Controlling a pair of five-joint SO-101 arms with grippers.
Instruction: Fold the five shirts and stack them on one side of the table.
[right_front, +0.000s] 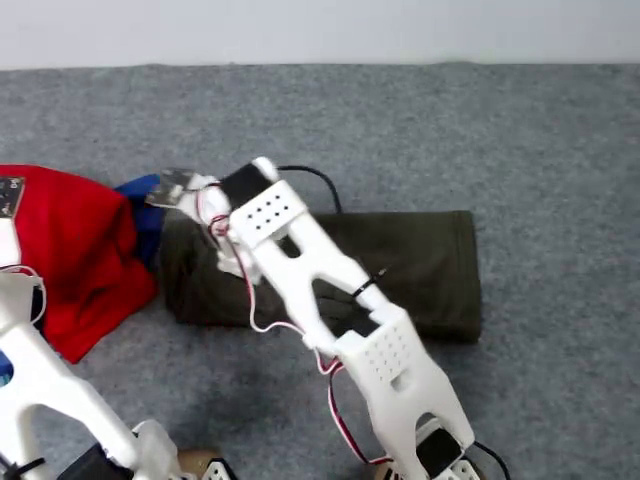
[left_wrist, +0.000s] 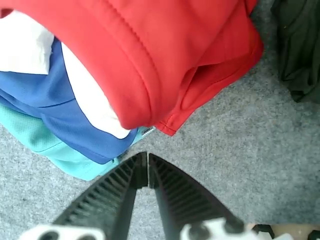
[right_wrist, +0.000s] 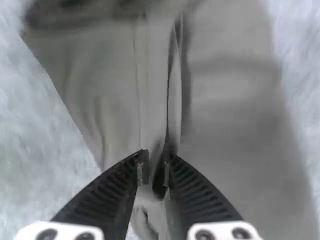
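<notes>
1. My right arm (right_front: 330, 290) covers the olive shirt's (right_front: 430, 265) middle; the red shirt (right_front: 70, 250) runs out of view at left.
2. Right gripper (right_wrist: 152, 172) pinches an olive fold; left gripper (left_wrist: 148, 162), fingers pressed together, hovers beside the red shirt.
3. Grey table (right_front: 520, 130) stretches right and rearward.

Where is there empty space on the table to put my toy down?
The grey table is bare along the far edge behind the olive shirt, and to its right. The left is crowded: the red shirt pile sits close beside it.
</notes>
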